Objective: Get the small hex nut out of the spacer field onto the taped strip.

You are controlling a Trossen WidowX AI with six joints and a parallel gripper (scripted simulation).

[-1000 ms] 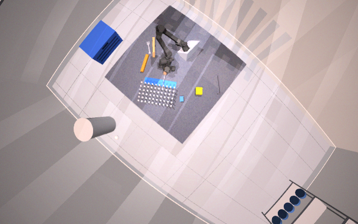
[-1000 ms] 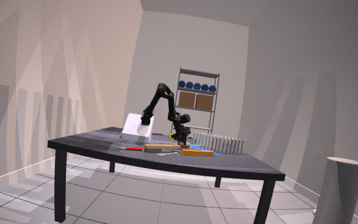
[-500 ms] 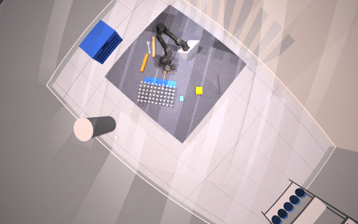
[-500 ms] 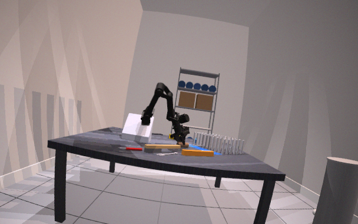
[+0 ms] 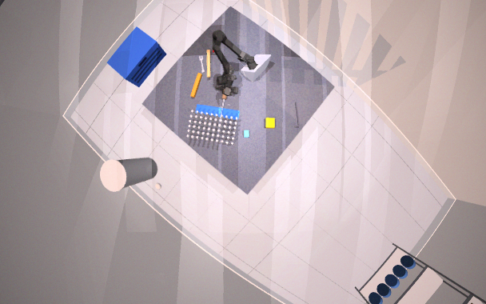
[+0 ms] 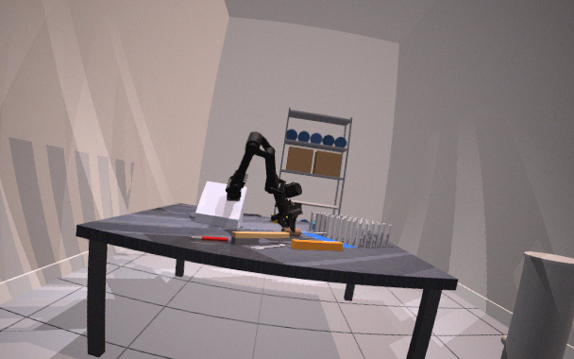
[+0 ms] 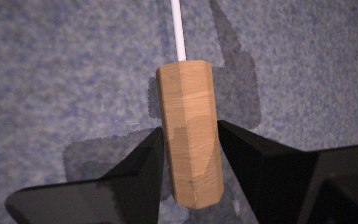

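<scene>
My gripper [image 5: 225,94] [image 6: 289,226] [image 7: 189,129] is shut on the wooden handle [image 7: 186,90] [image 5: 224,98] of a hook tool. It holds the tool low over the dark table top, just short of the blue taped strip [image 5: 217,110] [image 6: 320,236]. The tool's thin pale rod [image 7: 178,30] [image 5: 222,105] points from the handle toward the strip and runs out of the top of the wrist view. Beyond the strip, the field of metal spacers [image 5: 213,129] [image 6: 351,228] stands upright in rows. I cannot see the hex nut in any view.
Two orange blocks [image 5: 196,85] [image 5: 208,63] [image 6: 316,244] [image 6: 260,234] and a small wrench [image 5: 201,63] lie left of the arm. A red screwdriver [image 6: 210,238], a white box [image 5: 256,67], a yellow block [image 5: 269,122], a cyan block [image 5: 246,133] and a dark rod [image 5: 296,115] are on the table.
</scene>
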